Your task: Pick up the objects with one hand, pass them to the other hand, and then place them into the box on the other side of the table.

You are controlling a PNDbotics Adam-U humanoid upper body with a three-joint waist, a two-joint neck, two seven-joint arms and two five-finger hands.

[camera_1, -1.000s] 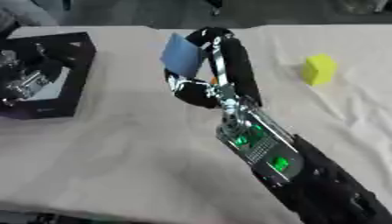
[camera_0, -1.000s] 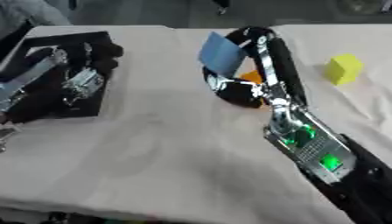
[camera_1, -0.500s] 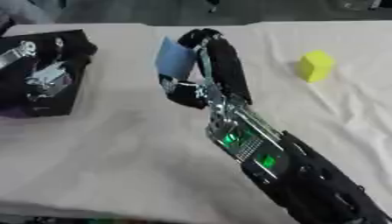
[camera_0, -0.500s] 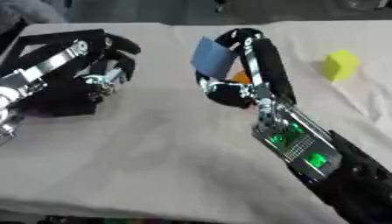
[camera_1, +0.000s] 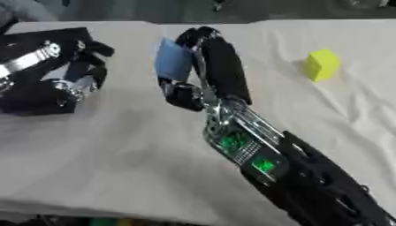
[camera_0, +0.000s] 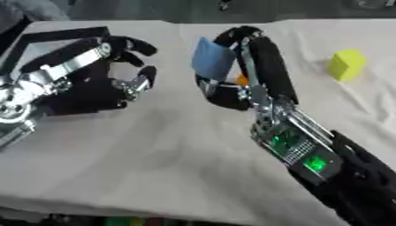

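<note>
A creased, matt beige cloth (camera_0: 154, 145) covers the table. The right hand (camera_0: 251, 66) is glossy black plastic with bright metal joints, as is the left hand (camera_0: 85, 70). The blue block (camera_0: 210, 59) and yellow block (camera_0: 346, 64) look smooth and matt.

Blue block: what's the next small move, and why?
Probably bring the left hand the rest of the way to the blue block. The right hand holds it up, pinched, facing left; the left hand is open, fingers spread, with a gap between. The black box lies behind it.
</note>
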